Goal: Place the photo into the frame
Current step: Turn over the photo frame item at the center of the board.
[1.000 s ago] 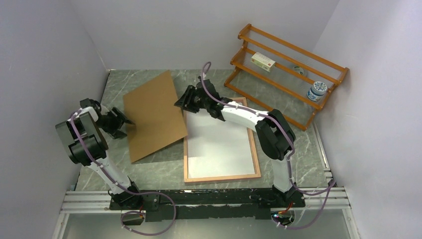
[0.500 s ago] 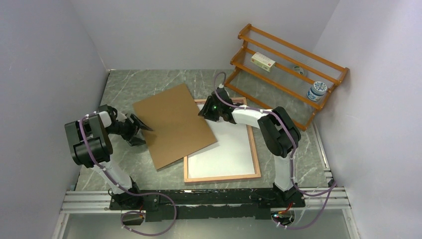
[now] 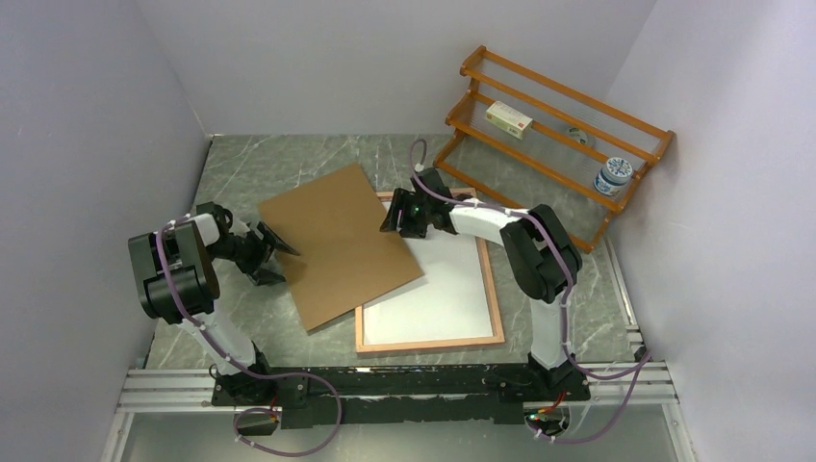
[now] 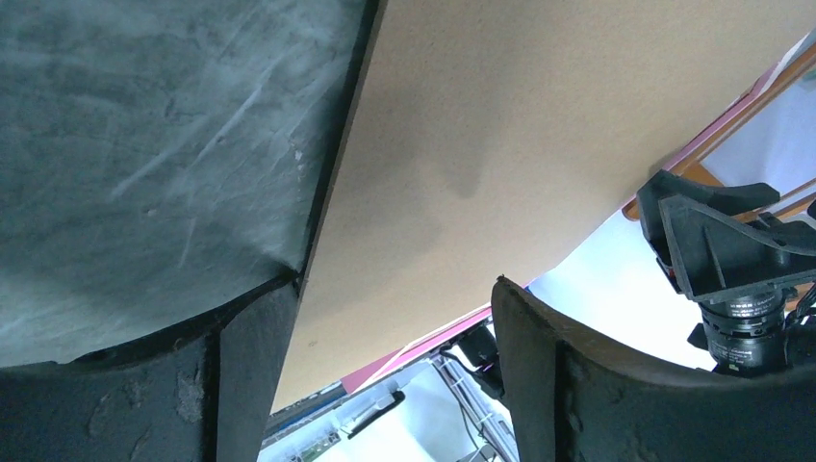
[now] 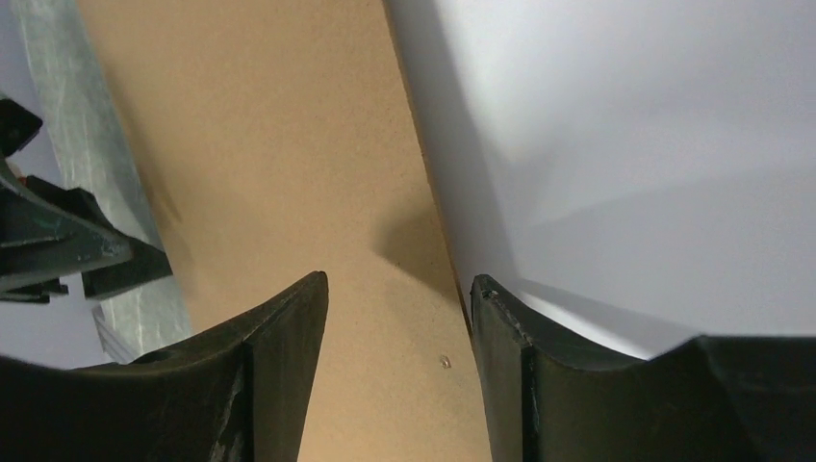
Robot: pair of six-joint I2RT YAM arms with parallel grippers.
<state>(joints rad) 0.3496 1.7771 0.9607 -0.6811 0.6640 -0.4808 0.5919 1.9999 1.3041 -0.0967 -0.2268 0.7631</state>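
- Grey-green marbled table (image 3: pixel 250 173), closed in by plain pale walls, carries all that I am working on.
- On it, the photo (image 3: pixel 443 289) lies with its plain white back up, set inside the frame (image 3: pixel 430 343). The frame lies flat with its light wood side up.
- A brown backing board (image 3: pixel 337 241) rests askew over the frame's far-left corner. It hides that part of the photo, and its left half reaches out over bare table.
- My right gripper (image 3: pixel 393 221) hangs low over the board's right edge, just where board meets photo. Through that wrist's camera the white sheet fills the right side and the brown board the left, and the line between them runs down toward my right-hand finger.
- That gripper's jaws stand parted with a clear gap, and nothing is in them.
- My left gripper (image 3: pixel 281 258) sits at the board's left edge, with the whole board between it and the photo.
- Its jaws are spread wide and clamp nothing. The board's dark edge runs down to one finger, and I cannot tell whether it touches.
- At the far right corner stands an orange wooden rack (image 3: pixel 660 144). It holds a small white box (image 3: pixel 509 119) with red and green print and a white jar (image 3: pixel 613 176) with a blue label. The writing on both is too small for me to read.
- Fine print rings the camera lens (image 4: pixel 741 313) on my right wrist, seen from the left wrist, and I cannot read it either.
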